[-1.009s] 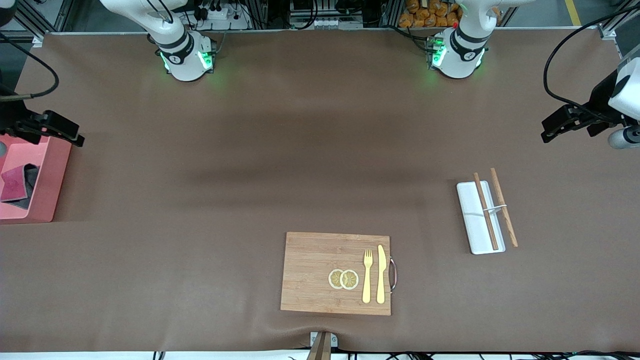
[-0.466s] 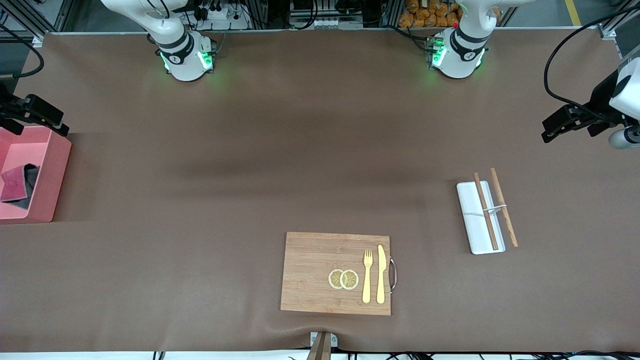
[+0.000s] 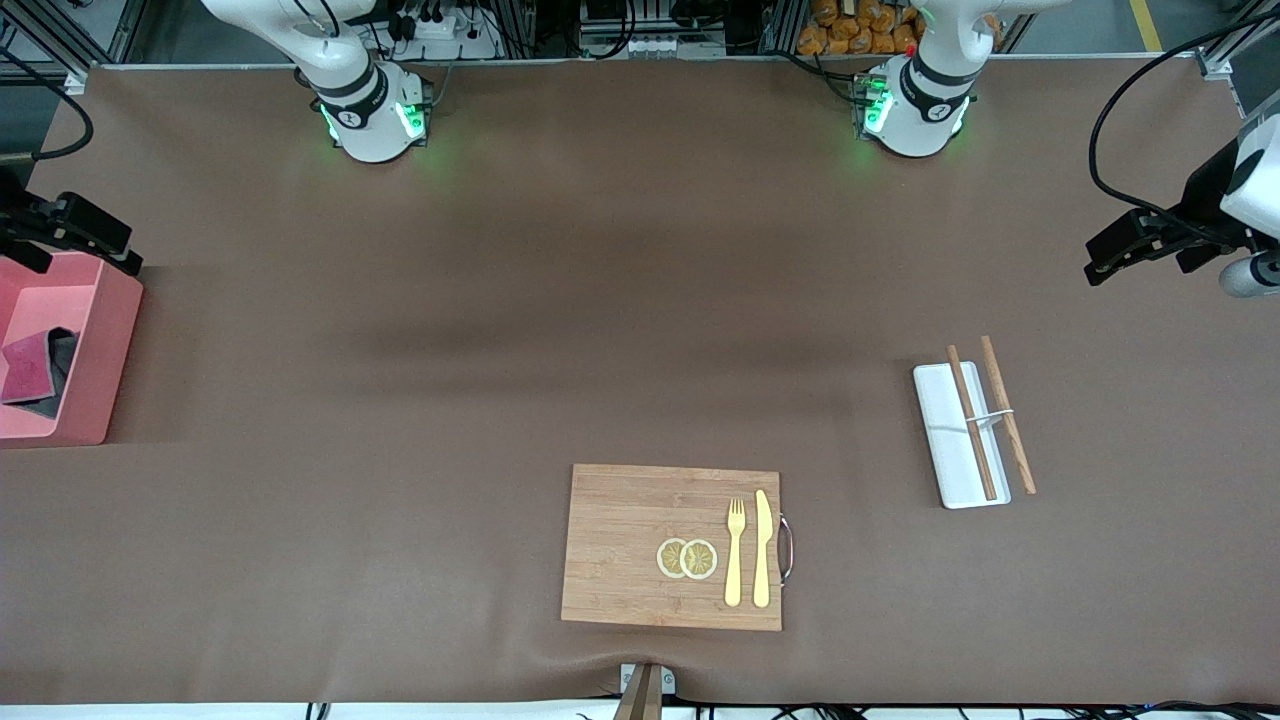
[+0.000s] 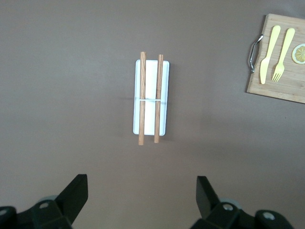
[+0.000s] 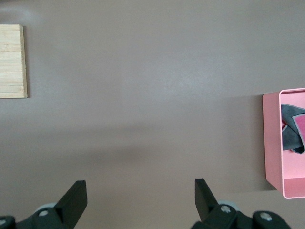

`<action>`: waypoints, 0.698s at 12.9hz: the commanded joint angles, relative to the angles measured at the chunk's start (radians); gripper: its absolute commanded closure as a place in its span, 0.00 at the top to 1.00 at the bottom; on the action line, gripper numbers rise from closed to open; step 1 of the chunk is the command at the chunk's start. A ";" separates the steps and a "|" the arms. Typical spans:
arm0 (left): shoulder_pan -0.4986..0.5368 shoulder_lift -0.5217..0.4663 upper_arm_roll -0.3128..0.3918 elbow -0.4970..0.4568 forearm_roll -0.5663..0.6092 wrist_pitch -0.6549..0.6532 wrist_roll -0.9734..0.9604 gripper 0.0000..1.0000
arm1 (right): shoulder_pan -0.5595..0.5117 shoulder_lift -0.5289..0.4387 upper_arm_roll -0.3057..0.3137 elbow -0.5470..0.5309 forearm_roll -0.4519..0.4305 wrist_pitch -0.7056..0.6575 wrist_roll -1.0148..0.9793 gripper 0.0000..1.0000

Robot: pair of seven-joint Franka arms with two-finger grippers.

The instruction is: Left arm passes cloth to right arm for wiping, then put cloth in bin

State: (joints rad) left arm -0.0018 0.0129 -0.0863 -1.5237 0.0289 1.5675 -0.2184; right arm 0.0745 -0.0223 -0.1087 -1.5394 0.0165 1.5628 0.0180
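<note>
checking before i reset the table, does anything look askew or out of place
Mostly tidy. The two chopsticks both lie on the white tray. The cloth lies crumpled in the pink bin. Nothing looks spilled or damaged.

The worktop (image 3: 560,300) is plain matte brown. The bin (image 3: 95,370) is pink all over, and the cloth (image 3: 30,368) in it shows a crimson-pink face over dark grey. The tray (image 3: 940,430) is white, carrying two brown wood-grain sticks (image 3: 970,420). The cutting board (image 3: 620,540) is light bamboo with fine straight grain. On it, the fork (image 3: 735,552) and knife (image 3: 762,548) are pale yellow, and two lemon slices (image 3: 687,558) are yellow with white rims. Both grippers' fingers (image 4: 76,193) are black.
</note>
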 commanded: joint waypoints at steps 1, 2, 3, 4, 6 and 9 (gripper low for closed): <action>-0.003 -0.018 0.002 -0.001 -0.007 -0.017 0.017 1.00 | -0.012 -0.013 0.017 -0.018 -0.012 0.013 -0.006 1.00; -0.004 -0.018 0.002 0.000 -0.007 -0.017 0.017 1.00 | -0.010 -0.012 0.017 -0.019 -0.012 0.013 -0.006 1.00; -0.004 -0.018 0.002 0.003 -0.007 -0.017 0.017 1.00 | -0.010 -0.010 0.017 -0.021 -0.013 0.013 -0.004 1.00; -0.004 -0.014 0.002 0.011 -0.009 -0.017 0.016 1.00 | -0.010 -0.010 0.017 -0.018 -0.013 0.013 -0.004 1.00; -0.007 -0.010 0.002 0.023 -0.009 -0.018 0.014 1.00 | -0.007 -0.011 0.017 -0.019 -0.013 0.011 -0.004 1.00; -0.007 -0.010 0.002 0.023 -0.009 -0.018 0.014 1.00 | -0.012 -0.007 0.017 -0.021 -0.013 0.011 -0.004 1.00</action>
State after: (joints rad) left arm -0.0047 0.0129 -0.0876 -1.5088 0.0289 1.5675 -0.2184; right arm 0.0745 -0.0203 -0.1023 -1.5460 0.0159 1.5644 0.0178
